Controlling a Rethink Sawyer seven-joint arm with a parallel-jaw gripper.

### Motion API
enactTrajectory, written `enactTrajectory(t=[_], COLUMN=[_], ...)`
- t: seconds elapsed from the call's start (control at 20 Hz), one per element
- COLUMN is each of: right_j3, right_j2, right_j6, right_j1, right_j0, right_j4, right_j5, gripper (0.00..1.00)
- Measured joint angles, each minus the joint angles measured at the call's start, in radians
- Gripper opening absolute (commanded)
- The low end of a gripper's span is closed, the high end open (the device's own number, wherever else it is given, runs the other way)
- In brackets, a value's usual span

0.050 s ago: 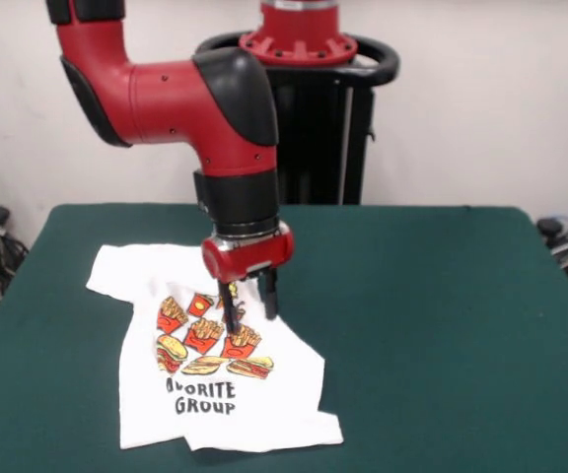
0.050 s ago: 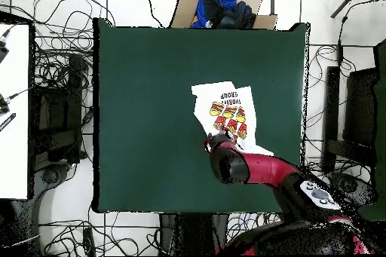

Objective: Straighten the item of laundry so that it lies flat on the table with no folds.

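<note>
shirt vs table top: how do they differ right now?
The shirt is white with a printed food graphic and black text; the table is plain dark green. The shirt is small and covers only one part of the table, which is far larger. The shirt lies rumpled, with folded edges and an uneven outline; the table is flat and rectangular. The end effector hangs over the shirt's print.

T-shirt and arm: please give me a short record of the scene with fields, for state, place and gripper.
item: white T-shirt with food print and black text
state: not flat; one side folded over, print partly covered
place: on the green table, toward one side, within the edges
gripper: over the print, jaws fully open, holding nothing visibly
contact: tips at the cloth; touch cannot be confirmed
overhead view: arm covers the shirt's end nearest the base
</note>
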Motion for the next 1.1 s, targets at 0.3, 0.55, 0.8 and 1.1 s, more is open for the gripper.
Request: enactTrajectory(t=[0.3, 0.55, 0.8, 1.1], right_j3=[0.000, 0.009, 0.018, 0.030], right_j2=[0.033, 0.065, 0.096, 0.135], right_j6=[0.000, 0.000, 0.000, 0.000], right_j1=[0.029, 0.037, 0.035, 0.018], right_j0=[-0.042, -0.079, -0.100, -0.105], right_j4=[0.000, 0.000, 0.000, 0.000], right_j5=[-0.001, -0.001, -0.001, -0.001], gripper=[1.00, 1.00, 1.00, 1.00])
